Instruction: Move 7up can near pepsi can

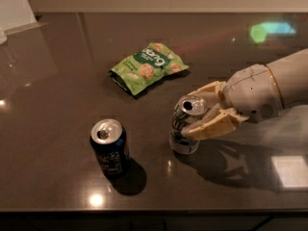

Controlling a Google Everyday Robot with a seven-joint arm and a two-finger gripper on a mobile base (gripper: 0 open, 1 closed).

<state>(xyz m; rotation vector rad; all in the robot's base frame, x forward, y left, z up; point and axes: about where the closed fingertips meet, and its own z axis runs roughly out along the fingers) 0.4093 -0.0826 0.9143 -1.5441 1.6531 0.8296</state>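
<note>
While the claw [191, 125] is clamping the 7up can [182, 143] mid-body, toward the counter's [57, 81] right edge, I'm judging it light, slick, easily dented.

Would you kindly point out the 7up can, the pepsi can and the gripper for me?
7up can [181, 127]: camera view, on its lettered side, below the shiny top.
pepsi can [110, 149]: camera view, on its dark blue side.
gripper [189, 115]: camera view, midway between its fingertips, shut around the 7up can.

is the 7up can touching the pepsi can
No, the 7up can, clamped in the gripper at right, stands apart from the pepsi can.
</note>
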